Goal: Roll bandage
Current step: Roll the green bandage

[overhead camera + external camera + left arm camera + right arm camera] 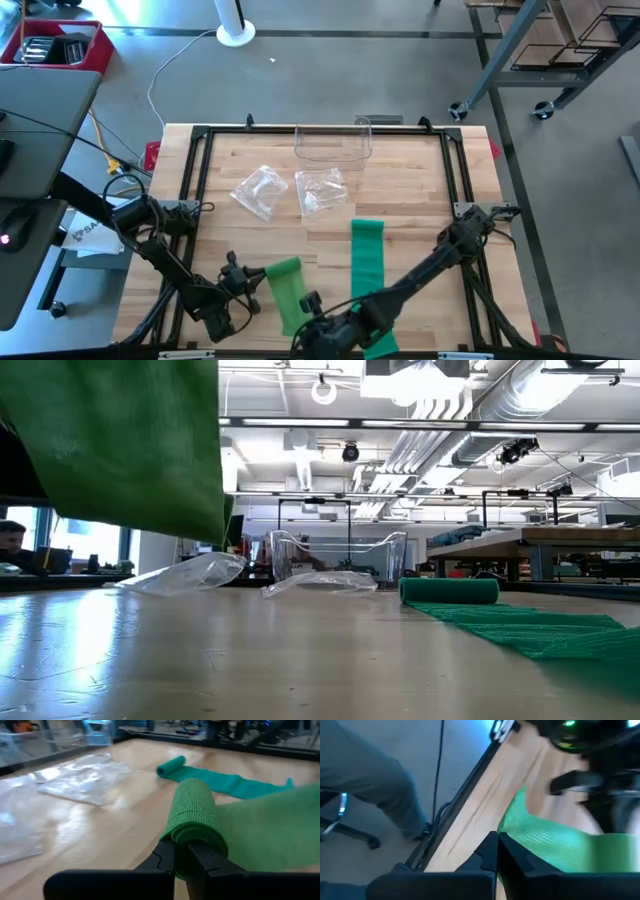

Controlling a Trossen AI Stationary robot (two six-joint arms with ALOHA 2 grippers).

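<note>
Across the wooden table point(420, 200), the left gripper point(181, 862) pinched the bandage roll point(195, 815) and the right gripper point(496, 847) pinched its loose tail point(545, 847); keeping that tail taut seemed wise.

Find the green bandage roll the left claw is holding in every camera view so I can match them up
High view: held bandage roll, lower centre-left, in the left claw.
Low view: only its hanging green cloth, upper left.
Left wrist view: centre, above the shut fingers.
Right wrist view: green cloth at the right claw; roll not identifiable.
Shared landmark: the second bandage flat on the table.
</note>
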